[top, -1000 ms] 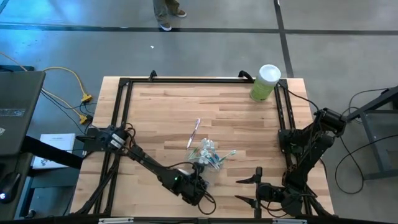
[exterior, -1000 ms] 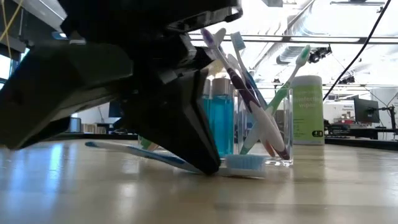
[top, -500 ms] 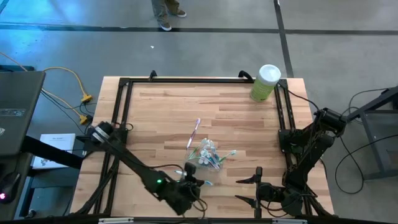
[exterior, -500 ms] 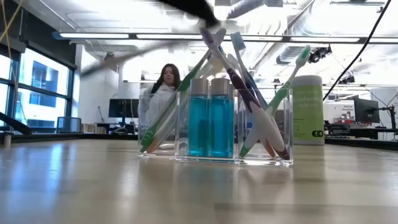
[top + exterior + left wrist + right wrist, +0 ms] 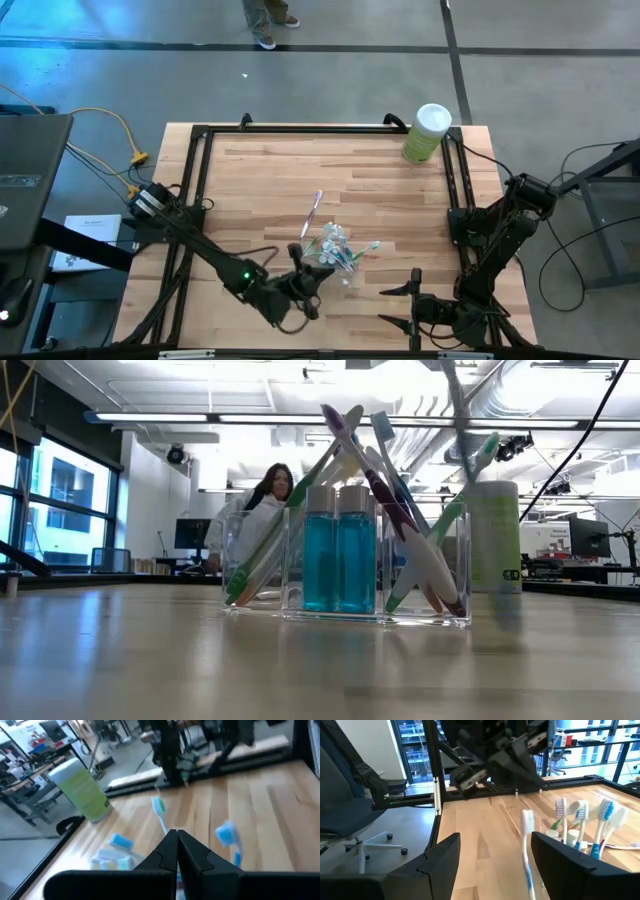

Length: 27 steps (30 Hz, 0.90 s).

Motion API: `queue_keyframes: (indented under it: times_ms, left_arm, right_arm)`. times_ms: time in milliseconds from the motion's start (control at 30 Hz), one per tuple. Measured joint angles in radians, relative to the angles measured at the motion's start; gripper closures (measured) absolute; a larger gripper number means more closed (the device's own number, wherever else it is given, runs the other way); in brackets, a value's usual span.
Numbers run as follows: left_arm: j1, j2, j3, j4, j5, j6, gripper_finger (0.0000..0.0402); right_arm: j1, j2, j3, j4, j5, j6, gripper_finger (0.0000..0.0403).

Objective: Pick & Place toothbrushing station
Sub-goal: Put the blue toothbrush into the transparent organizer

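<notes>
High view: toothbrushing station (image 5: pixel 335 249), light, clear and slippery with loosely leaning brushes, just past centre of the surface (image 5: pixel 260 180) toward 5 o'clock, best taken low by its walls; left hand (image 5: pixel 308 279) clenched at its 7 o'clock, right hand (image 5: pixel 397 305) released.

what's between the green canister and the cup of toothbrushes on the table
Mostly bare wood, as the high view shows. The green canister stands at the far right corner and the cup of toothbrushes mid-table; a loose toothbrush lies off to the cup's left, not between them.
</notes>
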Motion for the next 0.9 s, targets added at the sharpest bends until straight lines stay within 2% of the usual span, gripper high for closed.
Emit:
queue_keyframes:
  times_ms: [100,300,367,467,533,600,733,900]
  left_arm:
    - [-0.006,-0.034,-0.048,0.118,0.020,0.052,0.0401]
    - [-0.052,-0.043,-0.055,0.138,0.056,0.066,0.0400]
    - [-0.064,-0.043,-0.055,0.140,0.074,0.045,0.0399]
    - [-0.085,-0.043,-0.055,0.141,0.042,0.042,0.0399]
    - [-0.102,-0.043,-0.055,0.151,-0.019,0.055,0.0399]
    - [-0.112,-0.043,-0.055,0.151,-0.044,0.061,0.0397]
    - [-0.117,-0.043,-0.055,0.150,-0.036,0.018,0.0381]
    - [-0.122,-0.043,-0.054,0.142,-0.040,-0.012,0.0337]
  right_arm:
    - [0.004,0.000,0.000,0.000,-0.012,0.001,0.0168]
    - [0.005,0.000,0.000,-0.009,-0.023,-0.012,0.0168]
    - [0.005,0.000,0.000,-0.060,-0.038,-0.012,0.0168]
    - [-0.011,0.000,0.000,-0.194,-0.107,0.098,0.0168]
    - [-0.053,0.000,0.000,-0.305,-0.188,0.239,0.0168]
    - [-0.105,0.010,0.000,-0.388,-0.255,0.307,0.0168]
    - [-0.199,0.044,0.000,-0.396,-0.400,0.233,0.0168]
    - [-0.263,0.100,0.000,-0.400,-0.548,0.164,0.0168]
